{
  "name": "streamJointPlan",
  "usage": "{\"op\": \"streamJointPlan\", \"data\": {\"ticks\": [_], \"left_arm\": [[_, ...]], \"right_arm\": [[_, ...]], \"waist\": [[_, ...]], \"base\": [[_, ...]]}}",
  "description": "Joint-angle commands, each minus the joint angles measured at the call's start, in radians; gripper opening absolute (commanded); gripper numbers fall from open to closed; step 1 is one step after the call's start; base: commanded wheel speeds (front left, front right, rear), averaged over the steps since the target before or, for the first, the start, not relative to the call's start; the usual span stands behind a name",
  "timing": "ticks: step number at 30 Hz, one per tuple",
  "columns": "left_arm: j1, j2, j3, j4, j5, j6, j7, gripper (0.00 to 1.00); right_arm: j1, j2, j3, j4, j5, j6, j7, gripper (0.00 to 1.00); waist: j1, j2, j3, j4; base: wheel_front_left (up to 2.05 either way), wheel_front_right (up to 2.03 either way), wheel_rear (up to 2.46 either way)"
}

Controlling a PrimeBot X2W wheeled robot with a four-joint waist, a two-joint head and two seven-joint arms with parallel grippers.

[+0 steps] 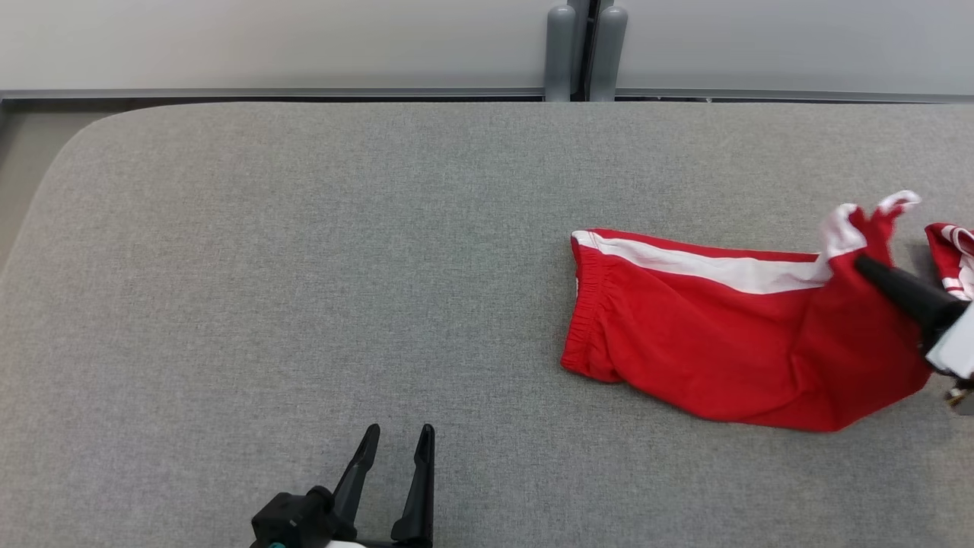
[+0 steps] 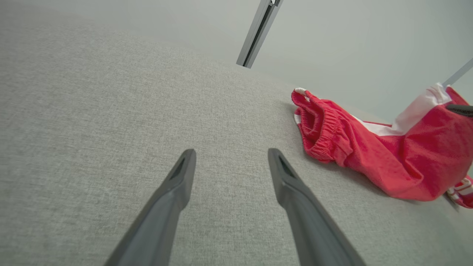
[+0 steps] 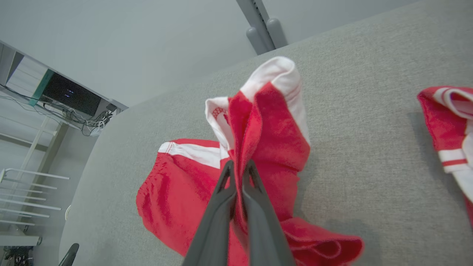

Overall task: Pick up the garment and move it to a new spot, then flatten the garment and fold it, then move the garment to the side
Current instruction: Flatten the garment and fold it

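Note:
A pair of red shorts (image 1: 730,335) with a white side stripe lies on the right half of the grey padded table (image 1: 304,266), elastic waistband toward the middle. My right gripper (image 1: 864,265) is shut on the shorts' leg end and holds that end lifted off the surface; the pinched fabric (image 3: 266,122) stands up between its fingers (image 3: 221,192). The waistband (image 2: 317,125) rests on the table in the left wrist view. My left gripper (image 1: 399,441) hovers open near the front edge, well left of the shorts, nothing between its fingers (image 2: 177,177).
A second red and white garment (image 1: 955,255) lies at the table's far right edge, also seen as a red and white garment (image 3: 451,125) in the right wrist view. Two grey posts (image 1: 582,46) stand behind the table. Shelving and cables (image 3: 55,99) lie beyond its left end.

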Motion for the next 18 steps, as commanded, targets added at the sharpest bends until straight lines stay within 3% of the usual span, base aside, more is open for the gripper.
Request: {"op": "streamJointPlan", "data": {"ticks": [1,5,6,7,11,15,18], "left_arm": [[-0.002,0.002,0.002,0.003,0.007,-0.006,-0.002,1.00],[-0.028,-0.008,0.008,0.021,0.014,-0.018,-0.002,1.00],[-0.041,-0.013,0.008,0.033,0.019,-0.027,-0.001,1.00],[-0.041,-0.013,0.008,0.033,0.019,-0.027,-0.001,1.00],[-0.073,-0.024,-0.005,0.066,0.028,-0.047,-0.001,1.00],[-0.106,-0.037,-0.010,0.095,0.033,-0.057,-0.001,1.00],[-0.110,-0.043,-0.003,0.109,0.025,-0.064,-0.002,1.00]], "right_arm": [[0.009,0.012,-0.001,-0.009,-0.007,0.002,0.009,0.00],[-0.024,0.160,0.004,-0.073,-0.083,0.002,0.084,0.00],[-0.059,0.269,-0.009,-0.052,-0.149,0.002,0.098,0.00],[-0.059,0.269,-0.009,-0.052,-0.149,0.002,0.098,0.00],[-0.120,0.482,-0.030,0.032,-0.326,0.002,0.120,0.00],[-0.155,0.560,-0.084,0.120,-0.467,0.002,0.114,0.00],[-0.156,0.573,-0.102,0.161,-0.516,0.002,0.104,0.00]], "waist": [[0.0000,0.0000,-0.002,-0.001],[0.0000,0.0000,0.004,0.000],[0.0000,0.0000,0.015,0.005],[0.0000,0.0000,0.015,0.005],[0.0000,0.0000,0.033,0.038],[0.0000,0.0000,0.043,0.088],[0.0000,0.0000,0.043,0.113]], "base": [[0.00,0.00,0.00],[0.00,0.00,0.00],[0.00,0.00,0.00],[0.00,0.00,0.00],[0.00,0.00,0.00],[0.00,0.00,0.00],[0.00,0.00,0.00]]}}
